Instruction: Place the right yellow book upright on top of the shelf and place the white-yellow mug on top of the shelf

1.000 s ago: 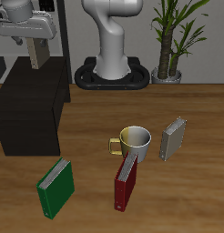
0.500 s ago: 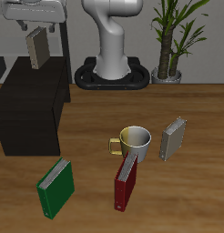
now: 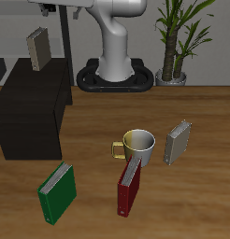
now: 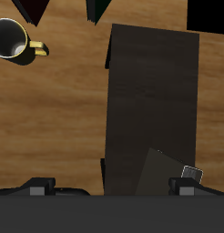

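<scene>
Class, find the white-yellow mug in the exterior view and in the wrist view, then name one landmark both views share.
Exterior view: the white-yellow mug stands mid-table, behind the red book.
Wrist view: the mug shows on bare wood, apart from the shelf.
Shared landmark: the black shelf.

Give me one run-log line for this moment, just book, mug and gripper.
grey-tan hardcover book: upright on the low black shelf | white mug with yellow inside: on table, not yet moved | gripper: mostly out of frame, fingers unclear
</scene>
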You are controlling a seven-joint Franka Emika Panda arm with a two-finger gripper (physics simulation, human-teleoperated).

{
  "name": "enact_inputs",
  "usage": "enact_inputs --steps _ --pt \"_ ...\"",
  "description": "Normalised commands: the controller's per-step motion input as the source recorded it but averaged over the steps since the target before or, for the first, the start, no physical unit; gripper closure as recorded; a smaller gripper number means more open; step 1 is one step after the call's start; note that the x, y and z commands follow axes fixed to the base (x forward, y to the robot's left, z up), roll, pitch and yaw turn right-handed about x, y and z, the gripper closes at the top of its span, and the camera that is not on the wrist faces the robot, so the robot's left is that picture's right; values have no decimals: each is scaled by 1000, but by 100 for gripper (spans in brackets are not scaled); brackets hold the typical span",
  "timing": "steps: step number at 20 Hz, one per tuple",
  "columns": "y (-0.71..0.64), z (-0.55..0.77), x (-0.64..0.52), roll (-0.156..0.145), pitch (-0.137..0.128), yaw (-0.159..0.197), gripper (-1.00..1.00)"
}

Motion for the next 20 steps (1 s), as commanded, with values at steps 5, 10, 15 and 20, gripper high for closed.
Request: enact_inputs --steps 5,10,15,20 --pt "665 175 262 13 -30 76 -100" --pt "531 -72 481 1 -28 30 -100" --pt "601 -173 604 30 17 8 -100" --pt "375 -86 500 14 11 2 -100"
